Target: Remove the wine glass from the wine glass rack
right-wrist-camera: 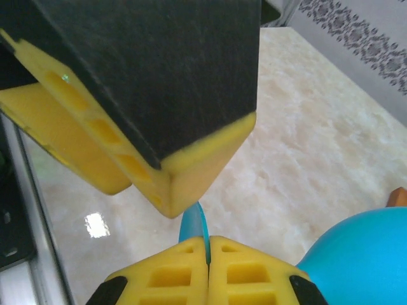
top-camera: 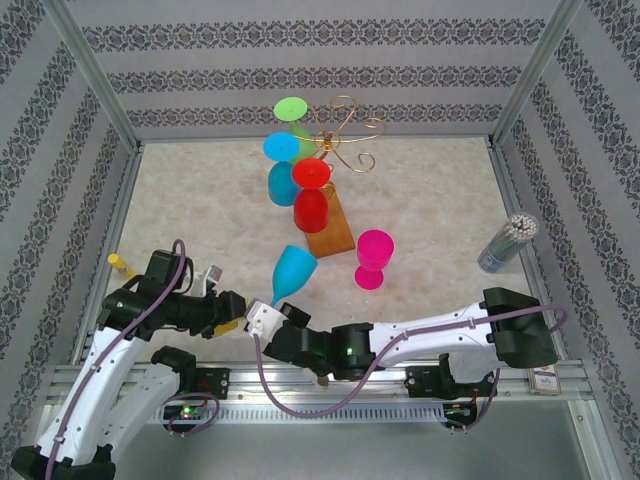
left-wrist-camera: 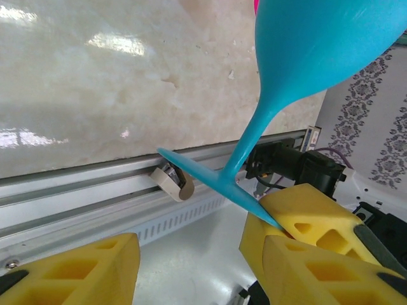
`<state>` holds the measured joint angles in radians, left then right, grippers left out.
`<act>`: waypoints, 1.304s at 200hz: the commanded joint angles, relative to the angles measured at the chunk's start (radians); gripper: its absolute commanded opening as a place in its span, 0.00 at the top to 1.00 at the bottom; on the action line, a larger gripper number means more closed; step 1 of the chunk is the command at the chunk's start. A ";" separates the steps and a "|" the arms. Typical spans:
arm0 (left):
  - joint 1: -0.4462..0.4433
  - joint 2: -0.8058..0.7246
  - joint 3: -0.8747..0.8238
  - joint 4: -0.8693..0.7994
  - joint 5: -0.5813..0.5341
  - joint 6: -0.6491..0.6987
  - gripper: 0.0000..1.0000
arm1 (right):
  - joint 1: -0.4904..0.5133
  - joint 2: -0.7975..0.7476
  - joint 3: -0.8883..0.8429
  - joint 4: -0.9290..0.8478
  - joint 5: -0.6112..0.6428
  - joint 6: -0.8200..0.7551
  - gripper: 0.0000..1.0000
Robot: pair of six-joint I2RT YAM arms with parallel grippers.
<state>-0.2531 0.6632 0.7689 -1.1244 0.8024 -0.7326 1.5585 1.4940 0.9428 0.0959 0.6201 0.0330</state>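
A light blue wine glass (top-camera: 293,272) hangs tilted over the table's near edge, off the wine glass rack (top-camera: 340,135), whose gold wire arms rise from a wooden base (top-camera: 332,235). My right gripper (top-camera: 264,318) is shut on the rim of the glass's foot (right-wrist-camera: 194,222), with the bowl (right-wrist-camera: 362,254) to the right. My left gripper (top-camera: 233,312) stands open right beside it, one yellow finger (left-wrist-camera: 70,273) far from the other side. The foot (left-wrist-camera: 210,178) lies in front of that gap, unclamped. Green, blue and red glasses (top-camera: 311,172) hang on the rack.
A pink glass (top-camera: 373,258) stands upright on the table right of the wooden base. A clear tube of sticks (top-camera: 507,242) lies at the right wall, a small yellow object (top-camera: 120,264) at the left wall. The metal rail (left-wrist-camera: 82,184) runs along the near edge.
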 commanded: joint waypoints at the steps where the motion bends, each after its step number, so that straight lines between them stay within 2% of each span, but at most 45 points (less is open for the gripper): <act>1: 0.012 0.001 -0.016 0.074 0.054 -0.065 0.45 | 0.017 0.017 -0.012 0.064 0.095 -0.041 1.00; 78: 0.013 -0.010 -0.068 0.235 0.097 -0.225 0.48 | 0.050 0.036 -0.016 0.129 0.160 -0.111 1.00; 172: 0.012 0.012 -0.114 0.353 0.098 -0.293 0.63 | 0.060 0.017 -0.009 0.154 0.153 -0.145 1.00; 222: 0.012 0.016 -0.120 0.368 0.098 -0.295 0.77 | 0.060 0.016 0.004 0.160 0.133 -0.153 1.00; 242: 0.012 0.013 -0.124 0.371 0.098 -0.297 0.87 | 0.060 0.011 0.010 0.163 0.120 -0.150 1.00; 261: 0.012 0.010 -0.127 0.371 0.098 -0.296 1.00 | 0.060 0.006 0.015 0.160 0.111 -0.147 1.00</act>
<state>-0.2527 0.6800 0.6601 -0.7963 0.9001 -1.0595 1.6066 1.5177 0.9287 0.2062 0.7490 -0.1249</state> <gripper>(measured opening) 0.066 0.051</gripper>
